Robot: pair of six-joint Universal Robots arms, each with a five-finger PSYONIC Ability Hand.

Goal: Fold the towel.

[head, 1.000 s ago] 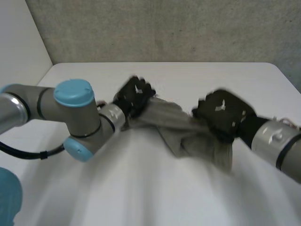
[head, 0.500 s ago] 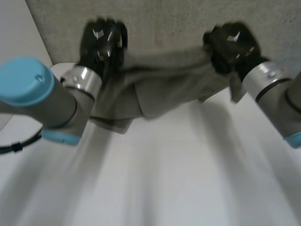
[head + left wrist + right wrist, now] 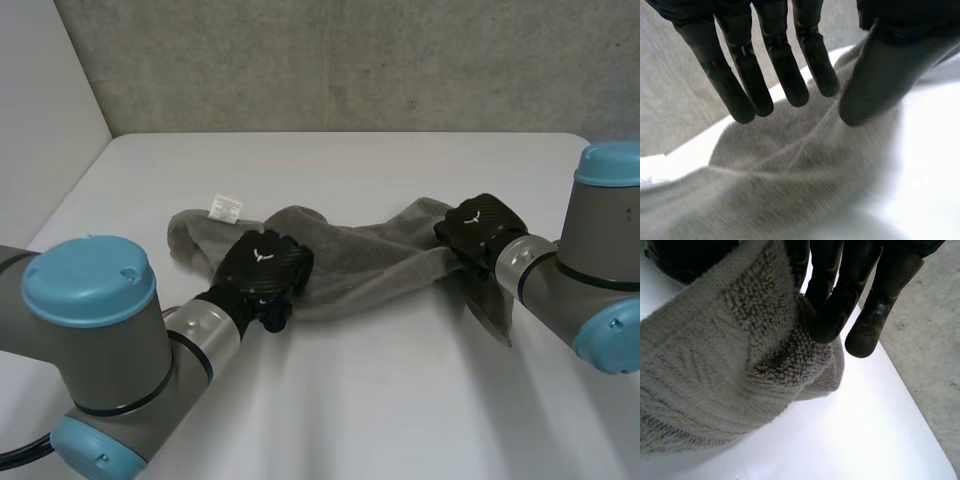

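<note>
A grey towel (image 3: 350,255) lies bunched in a long strip across the middle of the white table (image 3: 360,400), its white label (image 3: 225,207) at the left end. My left hand (image 3: 262,270) hovers over the strip's near edge, left of the middle. Seen from the left wrist, the left hand (image 3: 785,65) has straight fingers and the thumb held apart just above the towel (image 3: 790,170), holding nothing. My right hand (image 3: 478,232) is at the strip's right end. There the right hand (image 3: 840,295) pinches a thick fold of the towel (image 3: 715,355).
A grey wall (image 3: 350,60) rises behind the table's far edge, and a pale wall (image 3: 40,120) stands beside its left edge. Bare tabletop stretches between the towel and the near edge.
Both hands swung the towel up high, then brought it back down onto the table. The left hand has let go and its fingers have straightened; the right hand still grips.
</note>
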